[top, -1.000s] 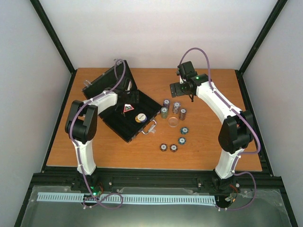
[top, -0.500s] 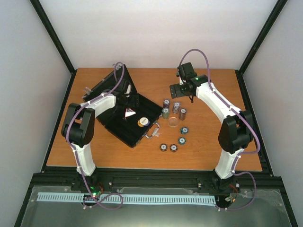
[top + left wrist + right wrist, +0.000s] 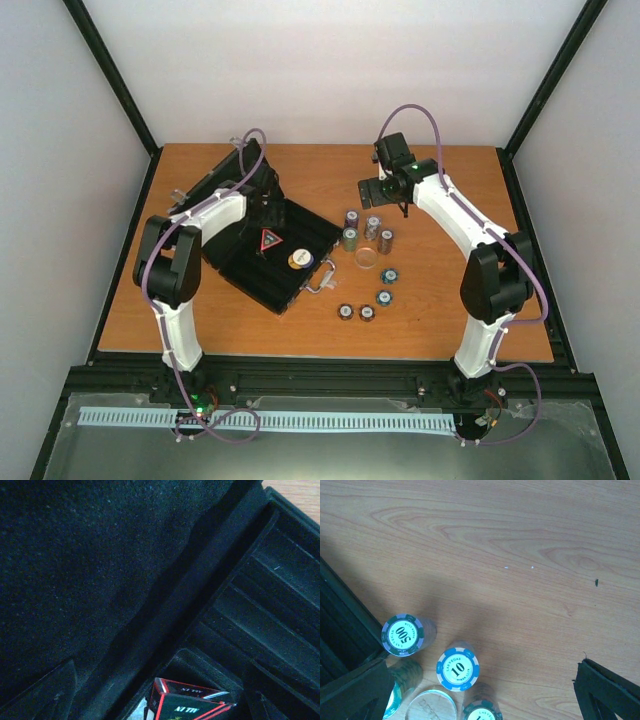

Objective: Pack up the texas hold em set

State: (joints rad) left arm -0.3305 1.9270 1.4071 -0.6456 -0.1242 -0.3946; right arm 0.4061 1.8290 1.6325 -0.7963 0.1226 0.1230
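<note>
Shows the black case (image 3: 262, 275) open on the left half of the table (image 3: 470, 320), set diagonal to the table's edges. Has its long axis running from the near side toward the far right. Carries the silver handle (image 3: 320, 277) on the long edge that faces right and near, toward the loose chips. Raises the lid (image 3: 215, 180) along the opposite long edge, far left, with the dark foam lining turned toward the tray.

Holds in the tray the triangular token (image 3: 270, 240), red-edged, with its apex pointing to the right. Holds just right and near of it the round dealer discs (image 3: 298, 258).

Leaves four upright chip stacks (image 3: 352, 217) on the wood just right of the case. Leaves a clear disc (image 3: 367, 258) near them and four lower chip piles (image 3: 384, 297) trailing toward the near edge, all apart from the case.

Places the left gripper (image 3: 265, 200) inside the open case, close to the hinge and just beyond the token. Jaws spread, clasping nothing. Catches, in the left wrist view, the token in a recess beside the ribbed chip slots.

Hangs the right gripper (image 3: 383, 195) over bare wood beyond the chip stacks. Fingers (image 3: 605, 690) wide apart, gripping nothing.
</note>
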